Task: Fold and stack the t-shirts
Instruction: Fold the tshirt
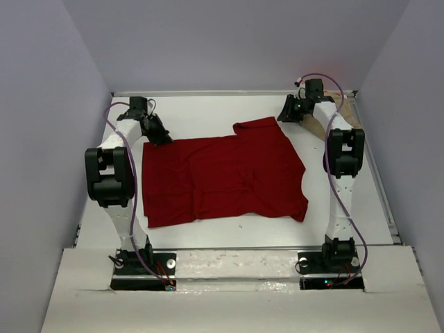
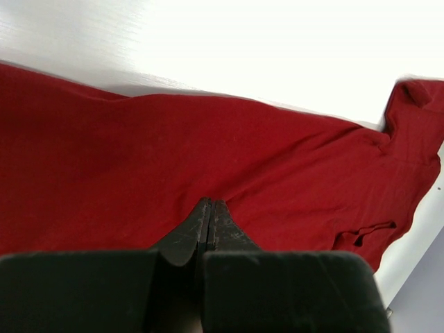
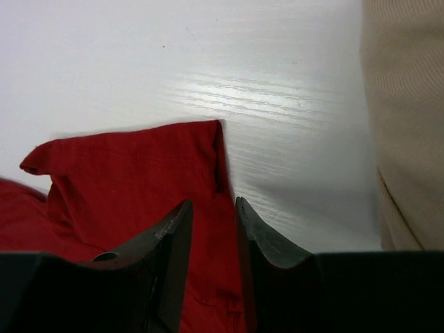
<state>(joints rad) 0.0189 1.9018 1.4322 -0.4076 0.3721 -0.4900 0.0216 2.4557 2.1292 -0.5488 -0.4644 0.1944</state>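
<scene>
A large dark red t-shirt (image 1: 222,177) lies spread flat on the white table, with one sleeve (image 1: 253,127) pointing toward the back. My left gripper (image 1: 161,135) sits at the shirt's far left corner. In the left wrist view its fingers (image 2: 210,201) are pressed together on the red cloth (image 2: 139,152), and creases run out from the tips. My right gripper (image 1: 288,111) hangs over the back sleeve. Its jaws (image 3: 213,201) stand apart, straddling the sleeve's edge (image 3: 139,173). A tan t-shirt (image 3: 406,125) lies just to the right of it, partly hidden behind the right arm (image 1: 354,118).
White walls close in the table on the left, back and right. A raised rail (image 1: 378,173) runs along the table's right edge. Both arm bases (image 1: 142,263) (image 1: 333,263) stand at the near edge, in front of the shirt's near side.
</scene>
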